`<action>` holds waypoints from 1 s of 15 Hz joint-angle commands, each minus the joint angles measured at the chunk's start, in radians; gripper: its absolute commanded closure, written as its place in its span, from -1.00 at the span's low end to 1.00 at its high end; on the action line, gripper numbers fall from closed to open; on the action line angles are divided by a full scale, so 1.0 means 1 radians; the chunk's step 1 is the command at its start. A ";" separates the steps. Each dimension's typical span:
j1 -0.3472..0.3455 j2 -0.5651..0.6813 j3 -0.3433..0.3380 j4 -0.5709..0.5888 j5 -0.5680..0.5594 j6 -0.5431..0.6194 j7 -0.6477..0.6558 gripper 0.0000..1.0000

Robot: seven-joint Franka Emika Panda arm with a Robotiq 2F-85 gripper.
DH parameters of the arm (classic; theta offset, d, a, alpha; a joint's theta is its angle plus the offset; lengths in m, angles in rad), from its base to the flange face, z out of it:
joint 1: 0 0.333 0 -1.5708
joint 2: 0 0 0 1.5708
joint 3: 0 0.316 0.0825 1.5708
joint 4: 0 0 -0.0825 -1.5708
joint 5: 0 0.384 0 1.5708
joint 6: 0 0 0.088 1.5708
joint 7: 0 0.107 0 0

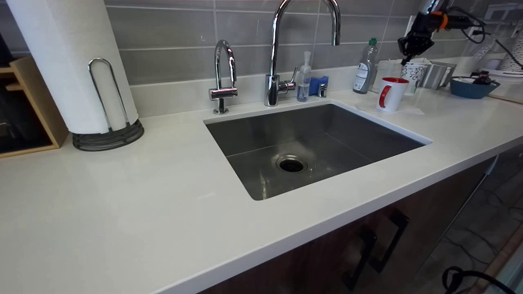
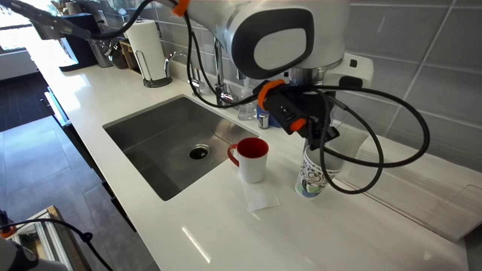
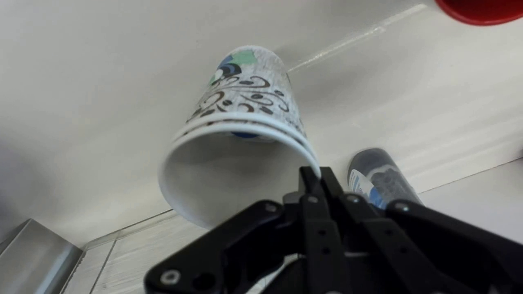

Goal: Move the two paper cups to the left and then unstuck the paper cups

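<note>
1. Wrist view: the swirl-print paper cups [image 3: 253, 94] are seen nested, two rims stacked; their long axis is laid from the near mouth to the base at 12 o'clock. The rim is pinched near 3 o'clock by the hand [image 3: 316, 173], one finger set inside the mouth and one outside; whether both walls are caught cannot be told. The dish-soap bottle [image 3: 380, 175] is seen past the hand at 3 o'clock, the red-and-white mug [image 3: 482, 10] between 1 and 2.

2. In an exterior view, the cups [image 2: 310, 177] are shown nearly upright at 6 o'clock from the hand; whether the desk [image 2: 263, 241] is touched by the base cannot be told. The mug is placed at 9 o'clock, the stainless sink [image 2: 169, 158] beyond it; the clear plastic tray [image 2: 410, 195] is set between 3 and 4. The widest room is judged to be offered toward 7 o'clock, short of the front edge.

3. In an exterior view, the cups [image 1: 413, 77] are partly hidden by the mug between 7 and 8 o'clock; the blue bowl [image 1: 474, 90] is seen at 3. If 9 o'clock here is meant by left, mug and bottle would have to be cleared, probably by a lift, before the sink is crossed. A pull along the long axis would then be needed.
</note>
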 commanded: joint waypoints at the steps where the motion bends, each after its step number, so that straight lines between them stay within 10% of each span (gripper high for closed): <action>1: 0.003 -0.008 0.016 -0.012 0.011 0.050 -0.004 0.98; 15: -0.008 0.016 0.051 -0.039 0.038 0.208 -0.030 0.98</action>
